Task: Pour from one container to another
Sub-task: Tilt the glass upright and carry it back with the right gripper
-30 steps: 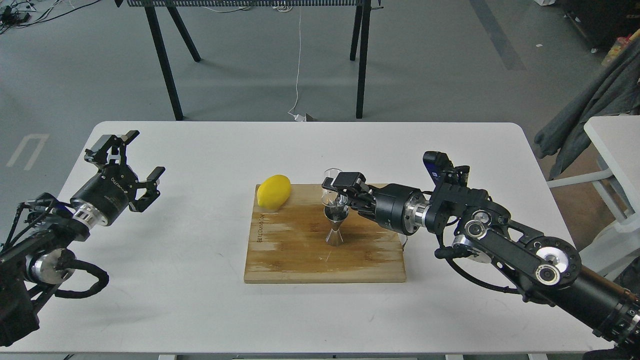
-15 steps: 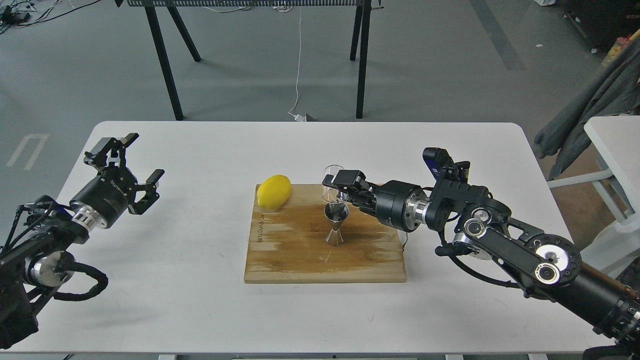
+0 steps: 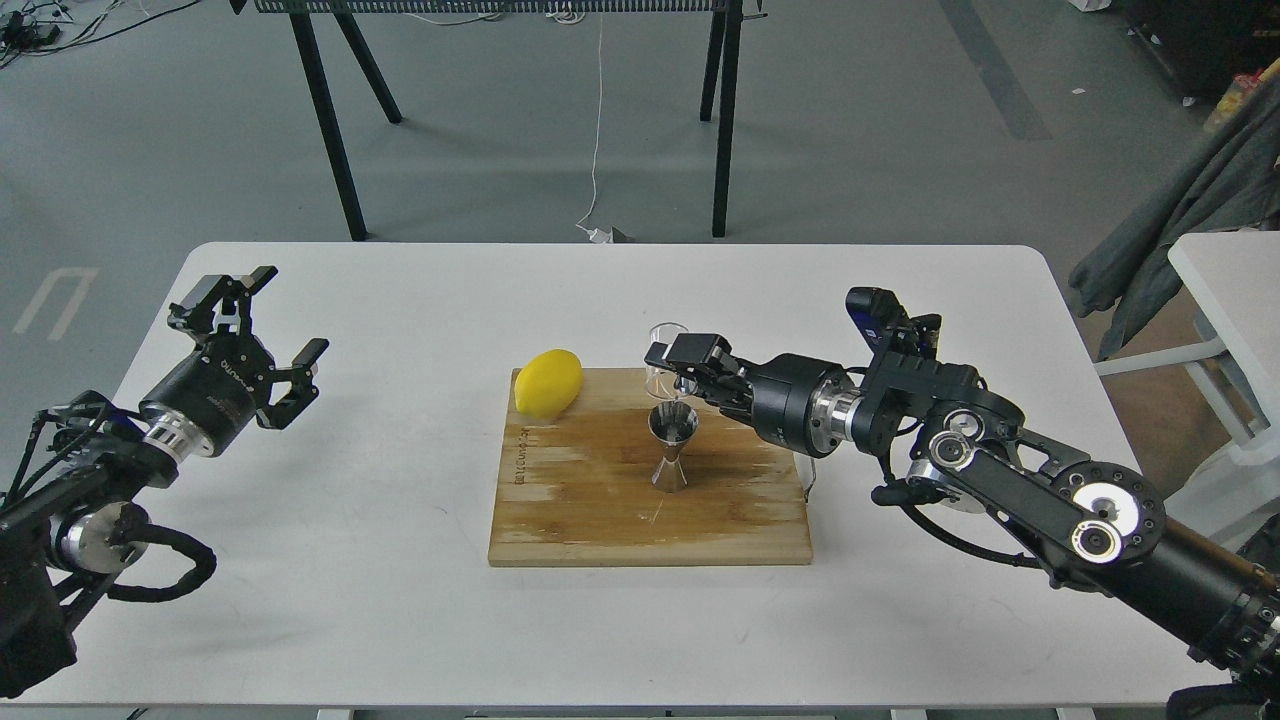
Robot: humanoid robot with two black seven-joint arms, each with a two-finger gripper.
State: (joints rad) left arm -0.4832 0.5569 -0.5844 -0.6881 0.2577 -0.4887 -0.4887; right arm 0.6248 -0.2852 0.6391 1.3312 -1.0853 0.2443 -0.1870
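Glass cup (image 3: 665, 352) sits in the grip of the right hand (image 3: 672, 365), held above the wooden cutting board (image 3: 560, 520) at its far edge, and looks close to upright; whether anything is in it cannot be told. The fingers are closed on its side from the right, with the arm reaching in roughly level.

Jigger (image 3: 672, 448) stands upright on the board, open mouth up, just in front of the cup and below it. The two are apart; the cup's rim is behind the jigger's mouth, towards the far side, not directly over it.

Key relation: the jigger lies towards the robot and down from the right hand. Judgement: any pour has to tip the cup forward along that near-far line, mouth over mouth. The jigger's mouth is narrow, so a slight sideways offset would likely spill onto the board.

Left hand (image 3: 262, 340) hovers over the left part of the white counter (image 3: 400, 300), fingers spread, holding nothing, well apart from the board. Right arm is clearly the nearer.

Lemon (image 3: 547, 382) lies at the board's far left corner.
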